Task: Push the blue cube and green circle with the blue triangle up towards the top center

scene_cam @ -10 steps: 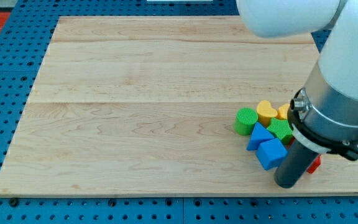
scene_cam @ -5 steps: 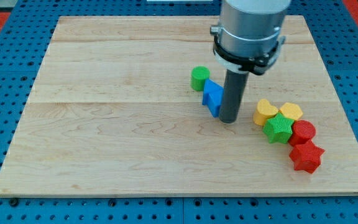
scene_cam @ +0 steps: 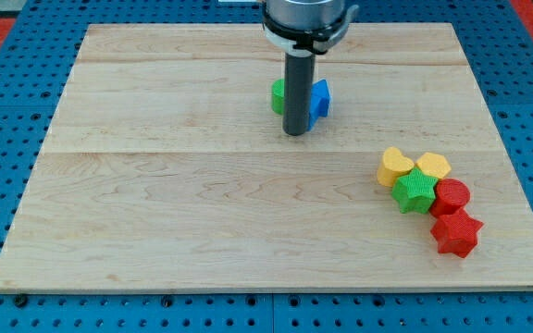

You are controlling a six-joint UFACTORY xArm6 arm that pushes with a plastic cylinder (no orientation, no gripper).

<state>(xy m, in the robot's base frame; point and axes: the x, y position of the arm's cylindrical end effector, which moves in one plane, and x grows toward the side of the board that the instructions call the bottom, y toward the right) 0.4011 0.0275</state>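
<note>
Dark tip (scene_cam: pixel 295 132) against blue block (scene_cam: pixel 319 99), green circle (scene_cam: pixel 278 95)

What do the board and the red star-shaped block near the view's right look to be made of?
The pale board looks like unvarnished light wood: grain streaks and plank seams show, finish matte. The red star-shaped block looks like moulded or printed plastic, judging by its uniform saturated colour; which one, the view leaves open.
</note>
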